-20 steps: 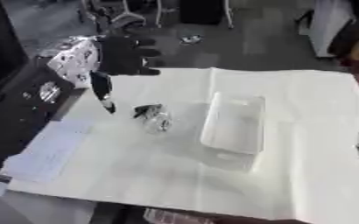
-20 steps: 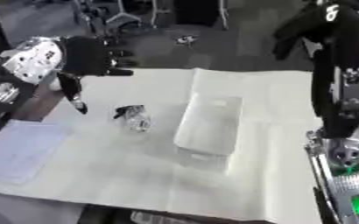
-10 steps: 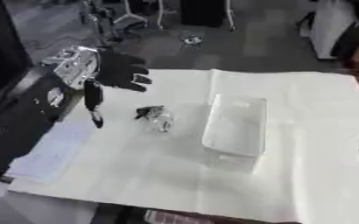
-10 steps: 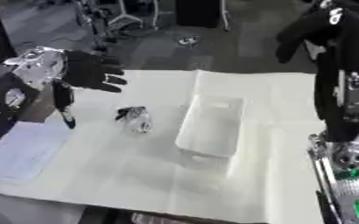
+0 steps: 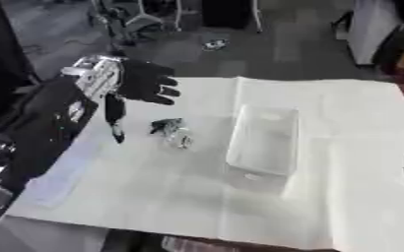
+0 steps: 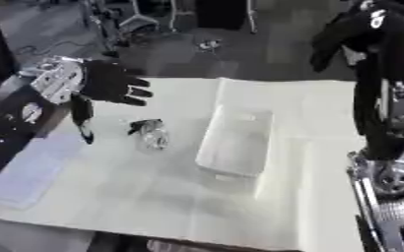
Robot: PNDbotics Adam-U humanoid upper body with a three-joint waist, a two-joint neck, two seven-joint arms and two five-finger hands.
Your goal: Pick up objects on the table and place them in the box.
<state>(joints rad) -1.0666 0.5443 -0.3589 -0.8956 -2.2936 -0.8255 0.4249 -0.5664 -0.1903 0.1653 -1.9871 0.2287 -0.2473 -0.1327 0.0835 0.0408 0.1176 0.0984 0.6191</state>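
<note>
Target is the crumpled clear object (image 5: 173,132), just below-right of my left hand (image 5: 141,86); fingers spread, holding nothing. Box (image 5: 263,140) lies right of it; right hand (image 6: 326,47) far off, can't tell its fingers.

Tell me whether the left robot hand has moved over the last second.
Yes. The left robot hand has come down and nearer the small clear object, judged against the box.
</note>
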